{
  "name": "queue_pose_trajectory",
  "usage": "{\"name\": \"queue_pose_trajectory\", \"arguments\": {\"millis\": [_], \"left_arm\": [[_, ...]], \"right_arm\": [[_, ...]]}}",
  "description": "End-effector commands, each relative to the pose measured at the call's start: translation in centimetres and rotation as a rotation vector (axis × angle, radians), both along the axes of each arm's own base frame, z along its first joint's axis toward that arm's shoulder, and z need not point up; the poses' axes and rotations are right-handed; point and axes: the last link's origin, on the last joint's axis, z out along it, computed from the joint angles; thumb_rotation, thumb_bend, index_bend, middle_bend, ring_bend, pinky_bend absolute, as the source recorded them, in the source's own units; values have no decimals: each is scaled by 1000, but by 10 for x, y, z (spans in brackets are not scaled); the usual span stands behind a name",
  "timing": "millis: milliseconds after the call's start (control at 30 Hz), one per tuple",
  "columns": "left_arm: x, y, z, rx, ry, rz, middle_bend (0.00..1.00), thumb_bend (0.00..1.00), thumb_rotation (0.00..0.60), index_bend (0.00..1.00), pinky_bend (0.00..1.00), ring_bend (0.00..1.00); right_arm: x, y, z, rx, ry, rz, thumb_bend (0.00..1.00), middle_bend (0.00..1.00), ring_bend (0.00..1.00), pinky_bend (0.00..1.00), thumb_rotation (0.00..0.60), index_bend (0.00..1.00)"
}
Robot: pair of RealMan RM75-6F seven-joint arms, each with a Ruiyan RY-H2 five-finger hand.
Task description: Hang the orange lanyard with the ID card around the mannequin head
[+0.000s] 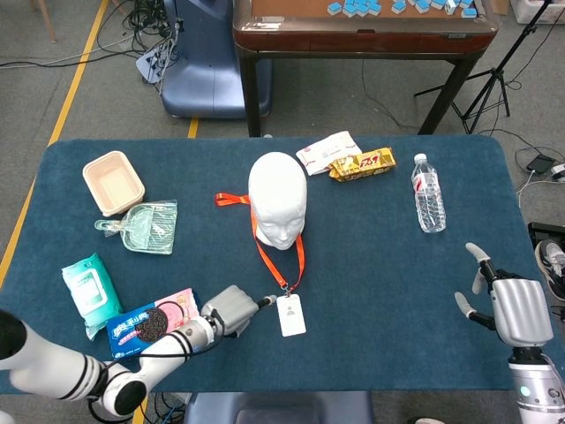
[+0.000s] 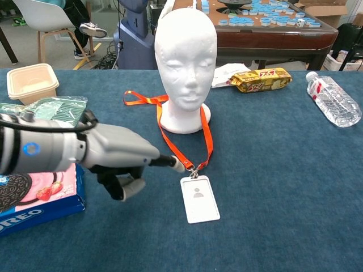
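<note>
Although the orange fabric lanyard point(image 1: 275, 252) already looped round the neck of the white foam mannequin head point(image 1: 278, 210) in the head view, its clear plastic ID card point(image 1: 291, 315) lay flat on the blue cloth table point(image 1: 388, 291), just in front of the head. The left hand point(image 1: 231, 310) held nothing, one finger extended toward the card clip and the rest curled under. The right hand point(image 1: 509, 305) hung released at the table's right edge, fingers apart. A stray finger could likely snag the strap and tip the light head over, or drag the loop off its neck. Well apart stood a beige square food container point(image 1: 113, 182), a pale green dustpan in a clear bag point(image 1: 141, 226), a teal pack of wet wipes point(image 1: 89, 285), a pink-and-blue Oreo box point(image 1: 152, 321), a yellow snack packet point(image 1: 362, 163), a white paper sachet point(image 1: 323, 151) and a clear plastic water bottle lying flat point(image 1: 427, 205).

From the chest view, the left hand point(image 2: 122, 158) pointed its fingertip point(image 2: 176, 165) just beside the metal clip point(image 2: 194, 169) (whether touching could not be told). One loose orange end point(image 2: 139, 100) trailed left of the head point(image 2: 186, 62) and could catch. Nothing stood between hand and card point(image 2: 199, 198); the Oreo box point(image 2: 34, 198) sat under the forearm, so a careless sweep might shove it.
</note>
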Motion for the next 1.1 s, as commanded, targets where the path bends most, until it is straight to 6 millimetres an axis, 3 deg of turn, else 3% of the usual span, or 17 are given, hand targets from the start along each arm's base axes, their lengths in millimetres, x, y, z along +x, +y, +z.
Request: {"name": "queue_pose_trajectory", "arguments": {"millis": [33, 200, 500, 667, 800, 933, 1100], "left_arm": [[-29, 0, 38, 88, -73, 88, 862, 652, 600, 74, 881, 877], [-68, 3, 81, 241, -143, 177, 830, 651, 600, 102, 871, 848], [-137, 5, 137, 522, -216, 340, 719, 609, 600, 109, 850, 720], [-169, 0, 154, 680, -254, 397, 655, 469, 600, 109, 808, 623], [-196, -11, 164, 814, -258, 436, 544, 354, 600, 109, 709, 537], [-213, -28, 167, 881, -257, 461, 415, 307, 557, 109, 592, 449], [-221, -49, 168, 949, -271, 450, 384, 305, 539, 109, 546, 425]], "right_arm": [[-2, -2, 5, -12, 2, -13, 284, 603, 590, 659, 600, 178], [-4, -6, 9, -27, 7, -27, 284, 603, 590, 659, 600, 178], [-11, -11, 7, -13, 29, -62, 241, 544, 521, 610, 600, 178], [-15, -12, 4, 12, 53, -82, 191, 475, 443, 526, 600, 178], [-18, -12, 2, 59, 74, -94, 165, 392, 337, 401, 600, 129], [-17, -15, 0, 77, 95, -57, 163, 337, 266, 331, 600, 94], [-18, -17, -4, 104, 107, -5, 163, 334, 263, 321, 600, 92]]}}
